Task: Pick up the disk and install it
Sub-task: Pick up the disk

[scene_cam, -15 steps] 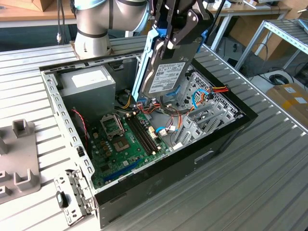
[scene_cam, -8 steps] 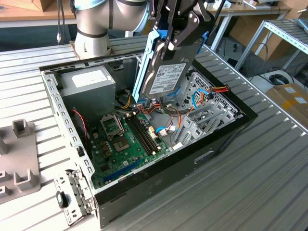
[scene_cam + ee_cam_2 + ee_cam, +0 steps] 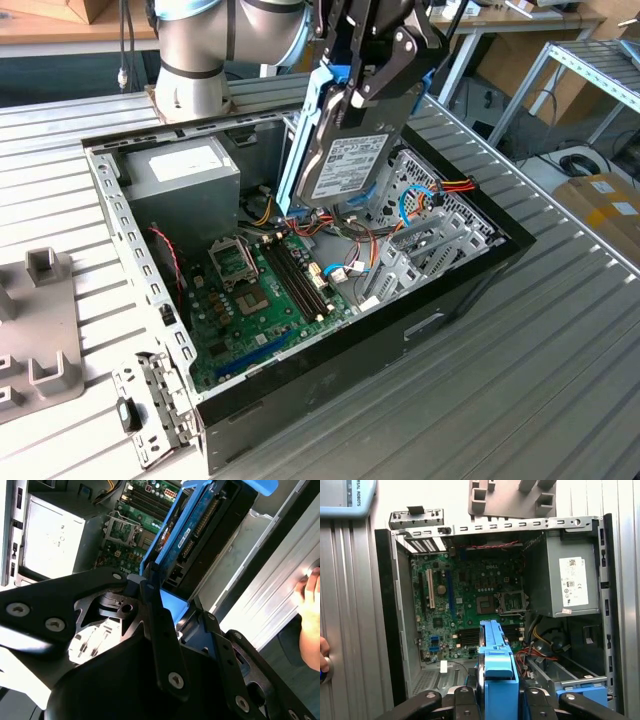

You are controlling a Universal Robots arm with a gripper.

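One disk [image 3: 350, 160] held aloft in the hand [image 3: 372, 72], over one open computer case [image 3: 400, 345].

Mid-table [image 3: 560, 330]: one black computer case lying on its side, lid off; inside, one grey power supply box [image 3: 185, 175] in the corner nearest the arm's base and one green motherboard [image 3: 260, 300] across the floor. Above the case's drive-cage side: one disk, tilted, white label facing out, blue frame along its edges, upper end clenched tight in the hand.
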